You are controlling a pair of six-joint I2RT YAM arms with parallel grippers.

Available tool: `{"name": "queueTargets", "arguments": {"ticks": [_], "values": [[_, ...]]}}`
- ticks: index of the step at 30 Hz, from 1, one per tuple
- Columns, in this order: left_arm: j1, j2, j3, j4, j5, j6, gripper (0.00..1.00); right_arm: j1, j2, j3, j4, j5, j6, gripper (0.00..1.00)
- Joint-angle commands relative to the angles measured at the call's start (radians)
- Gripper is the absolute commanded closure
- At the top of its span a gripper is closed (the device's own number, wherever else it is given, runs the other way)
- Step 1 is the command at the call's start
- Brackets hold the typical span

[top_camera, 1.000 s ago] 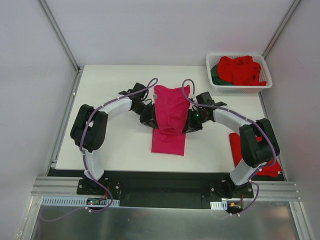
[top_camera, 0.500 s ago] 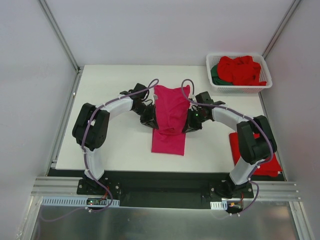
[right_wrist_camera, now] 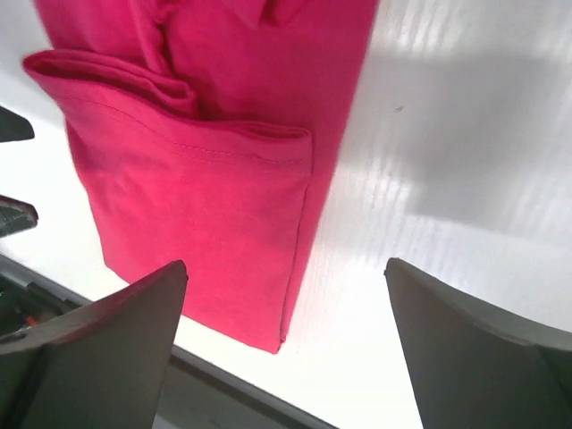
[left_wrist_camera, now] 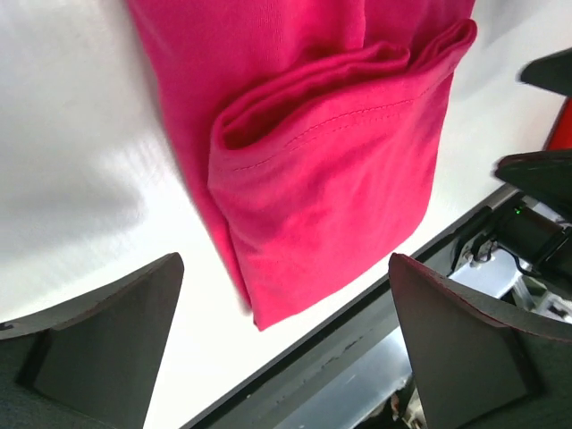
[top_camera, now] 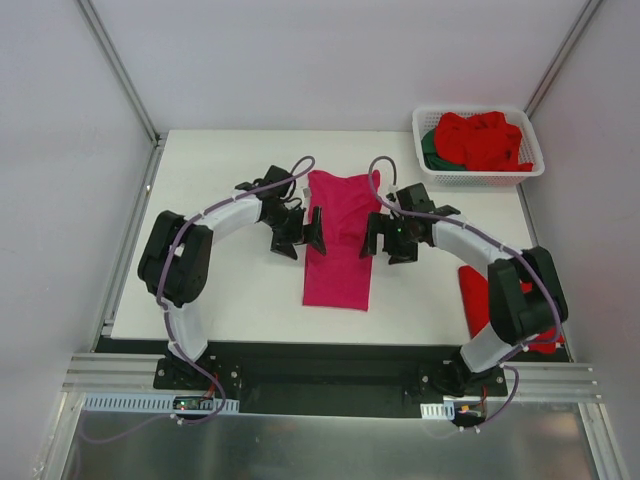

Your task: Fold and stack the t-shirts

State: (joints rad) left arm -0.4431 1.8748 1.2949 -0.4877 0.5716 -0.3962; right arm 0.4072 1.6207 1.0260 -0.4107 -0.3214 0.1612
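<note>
The magenta-pink t-shirt (top_camera: 338, 265) is found lying at the middle of the table (top_camera: 220, 160), folded into a narrow strip with an upper layer doubled over the lower one. The left gripper (top_camera: 300, 236) and the right gripper (top_camera: 386, 238) are seen just beside its left and right edges, jaws spread wide and nothing held. Red t-shirts (top_camera: 480, 138) and a dark green t-shirt (top_camera: 430, 148) are noted bunched in the white basket (top_camera: 480, 178) at the far right corner, and a folded red t-shirt (top_camera: 472, 290) lies at the near right edge.
</note>
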Motion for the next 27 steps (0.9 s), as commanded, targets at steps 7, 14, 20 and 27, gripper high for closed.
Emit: {"name": "queueTargets", "arguments": {"ticks": [7, 14, 20, 27], "values": [[-0.002, -0.204, -0.058, -0.014, -0.088, 0.036, 0.01, 0.047, -0.229, -0.070, 0.141, 0.077, -0.023, 0.04], [-0.041, -0.221, -0.132, -0.011, -0.111, -0.007, 0.01, 0.099, -0.235, -0.163, 0.139, 0.123, 0.015, 0.02], [-0.055, -0.327, -0.339, 0.135, -0.096, -0.101, 0.01, 0.119, -0.291, -0.340, 0.280, 0.116, 0.109, 0.01], [-0.052, -0.453, -0.511, 0.329, -0.036, -0.165, 0.01, 0.117, -0.403, -0.431, 0.337, 0.090, 0.130, 0.01]]}}
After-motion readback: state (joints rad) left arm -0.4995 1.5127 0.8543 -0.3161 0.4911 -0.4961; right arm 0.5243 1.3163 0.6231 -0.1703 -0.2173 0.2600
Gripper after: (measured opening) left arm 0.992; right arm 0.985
